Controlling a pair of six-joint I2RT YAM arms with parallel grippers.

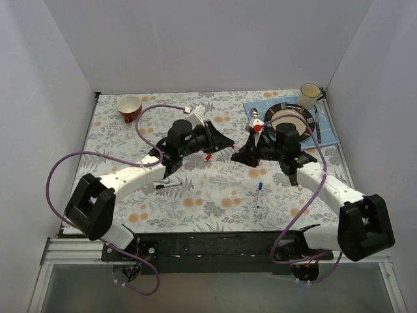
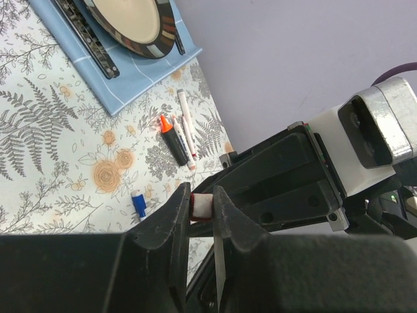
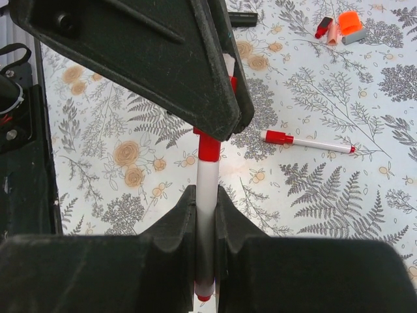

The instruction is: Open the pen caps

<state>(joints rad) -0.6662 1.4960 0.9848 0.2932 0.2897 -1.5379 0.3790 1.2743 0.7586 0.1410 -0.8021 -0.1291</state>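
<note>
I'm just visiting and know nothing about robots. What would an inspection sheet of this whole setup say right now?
Surface: floral tablecloth.
Job's things: red-and-white pen held between both grippers; other pens loose on the cloth; orange-tipped black marker.
Clutter: red mug, blue mat with plate, cream cup.
Grippers: right gripper shut on the barrel; left gripper shut on its end.
Cables: purple cables looping off both arms.
Surroundings: plain white walls.
</note>
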